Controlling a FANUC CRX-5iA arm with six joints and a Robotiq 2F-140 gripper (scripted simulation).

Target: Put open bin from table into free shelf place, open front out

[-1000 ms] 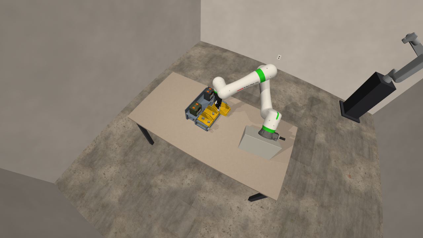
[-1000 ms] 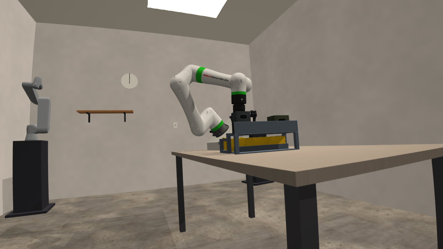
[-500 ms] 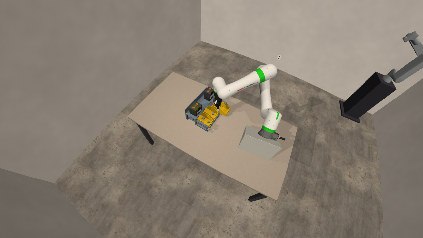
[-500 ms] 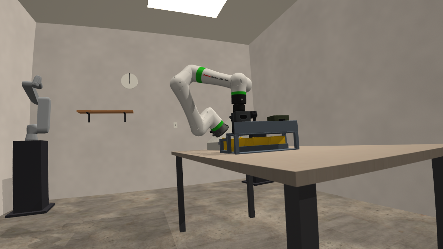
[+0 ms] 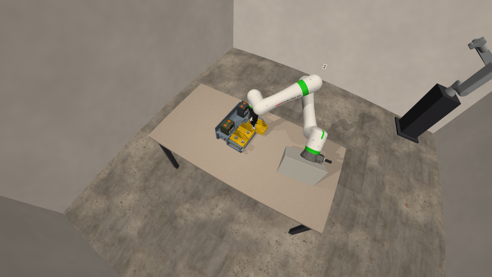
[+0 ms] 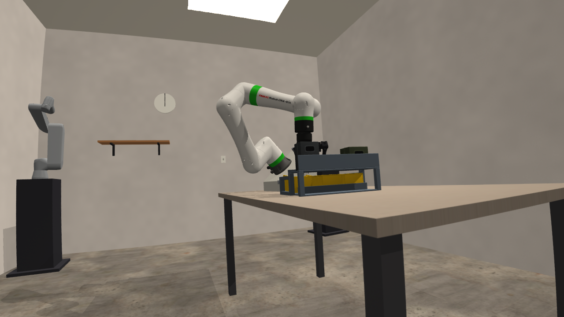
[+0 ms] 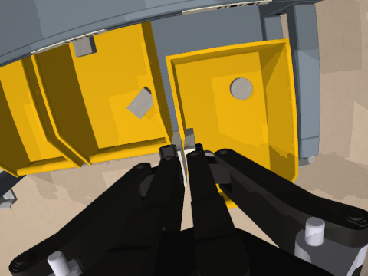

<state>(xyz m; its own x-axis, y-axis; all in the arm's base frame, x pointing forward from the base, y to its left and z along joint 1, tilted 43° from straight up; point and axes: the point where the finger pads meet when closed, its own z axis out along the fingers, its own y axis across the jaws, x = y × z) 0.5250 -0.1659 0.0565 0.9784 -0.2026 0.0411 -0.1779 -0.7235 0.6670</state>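
Note:
A yellow open bin (image 7: 251,128) (image 5: 261,127) with a round grey part (image 7: 241,88) in it sits at the right end of the grey shelf (image 7: 103,0) (image 5: 220,129) (image 6: 335,161). Its rear end points under the shelf's top board. Its front stands farther out than the fronts of the two neighbouring yellow bins (image 7: 107,77) (image 7: 15,107) (image 5: 245,130) (image 5: 238,139). My gripper (image 7: 185,142) (image 5: 253,124) is shut on the bin's thin left wall near its front. In the exterior view the fingers are hidden behind the shelf.
Two dark green boxes (image 5: 226,126) (image 5: 242,108) (image 6: 353,150) stand on the shelf's top board. The neighbouring bins hold small grey blocks (image 7: 139,106). The arm's grey pedestal (image 5: 301,168) stands on the table (image 5: 240,172) to the right.

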